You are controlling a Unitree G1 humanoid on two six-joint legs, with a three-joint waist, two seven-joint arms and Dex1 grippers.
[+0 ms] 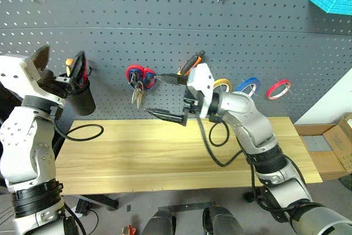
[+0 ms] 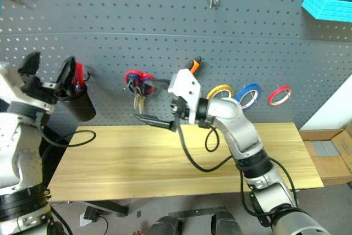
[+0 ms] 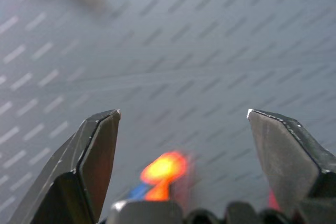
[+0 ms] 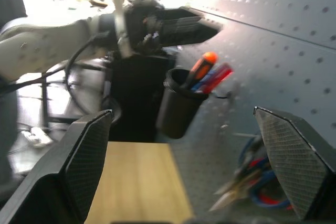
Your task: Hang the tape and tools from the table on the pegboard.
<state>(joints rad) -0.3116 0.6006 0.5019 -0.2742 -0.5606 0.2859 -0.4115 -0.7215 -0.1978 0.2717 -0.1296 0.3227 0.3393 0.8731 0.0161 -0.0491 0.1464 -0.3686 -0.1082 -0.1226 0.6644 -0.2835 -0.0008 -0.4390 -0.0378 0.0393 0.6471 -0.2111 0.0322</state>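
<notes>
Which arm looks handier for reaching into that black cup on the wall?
Probably left: the left gripper, open, sits right at the black cup; the right gripper hovers open farther along the pegboard.

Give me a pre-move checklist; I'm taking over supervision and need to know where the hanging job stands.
1. Left hand free: ok, open and holding nothing, beside the black cup.
2. Right hand free: ok, open and holding nothing, in front of the pegboard.
3. Tape hung: ok, on the pegboard next to the blue ring.
4. Screwdriver stowed: ok, standing in the black cup.
5. Pliers hung: cannot tell, their handles show behind the right hand, the hook is hidden.
</notes>
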